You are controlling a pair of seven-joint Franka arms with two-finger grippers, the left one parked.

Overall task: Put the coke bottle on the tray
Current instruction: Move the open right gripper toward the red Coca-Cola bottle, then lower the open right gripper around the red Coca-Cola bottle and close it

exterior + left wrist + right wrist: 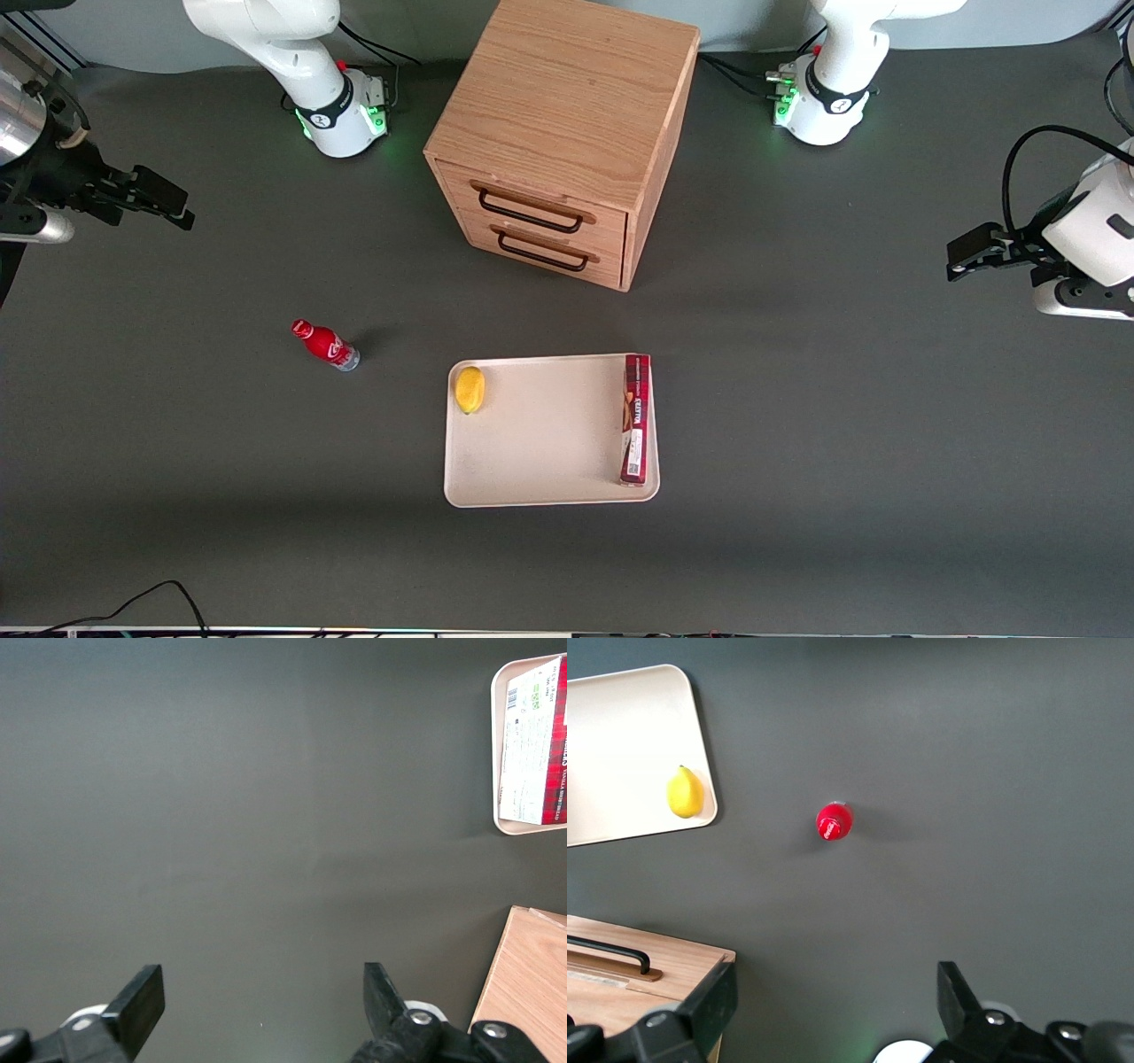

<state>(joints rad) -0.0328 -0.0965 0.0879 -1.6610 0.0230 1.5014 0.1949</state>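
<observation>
We see the end effector (182, 213) held high over the working arm's end of the desk (842, 443), fingers spread wide and holding nothing. The coke bottle (324, 345) stands on the desk beside the tray (540, 443), clear of it. The tray holds a lemon (469, 389) and a long red box (635, 418).

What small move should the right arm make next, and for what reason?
Probably it should carry the open gripper over the small red coke bottle and lower it. The bottle stands alone on the dark table, outside the cream-beige tray, and the gripper hangs empty near the table's working-arm end, away from it.
</observation>
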